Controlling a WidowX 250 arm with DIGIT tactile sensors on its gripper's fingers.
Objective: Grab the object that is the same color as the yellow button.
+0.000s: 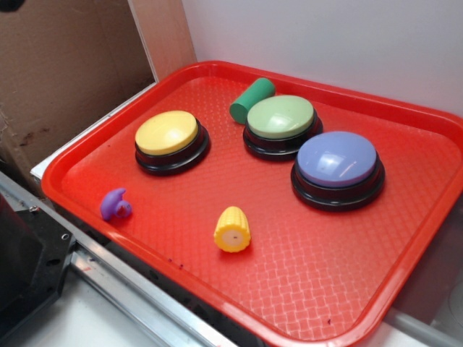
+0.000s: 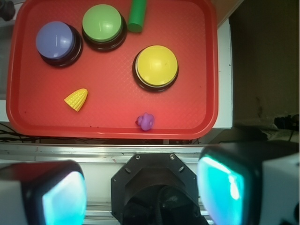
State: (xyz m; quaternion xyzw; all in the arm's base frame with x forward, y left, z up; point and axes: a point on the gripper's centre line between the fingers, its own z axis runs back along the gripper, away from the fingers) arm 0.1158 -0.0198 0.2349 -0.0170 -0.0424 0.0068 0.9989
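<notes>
The object, a small yellow ribbed corn-shaped toy (image 1: 232, 229) (image 2: 76, 99), lies on the red tray (image 1: 304, 289) (image 2: 108, 119) near its front edge, flat end with a hole toward the exterior camera. The yellow button (image 1: 167, 134) (image 2: 156, 65) on its black base stands toward the tray's left in the exterior view. My gripper (image 2: 143, 192) is open, high above the robot base and well short of the tray, with nothing between its teal pads (image 2: 220, 190). It does not show in the exterior view.
A pale green button (image 1: 281, 118) (image 2: 103, 22), a lavender-blue button (image 1: 337, 162) (image 2: 56, 39), a green cylinder (image 1: 251, 100) (image 2: 137, 15) and a small purple toy (image 1: 115, 205) (image 2: 146, 121) share the tray. A cardboard wall (image 1: 65, 65) stands left; a metal rail (image 2: 103, 152) runs along the tray's front.
</notes>
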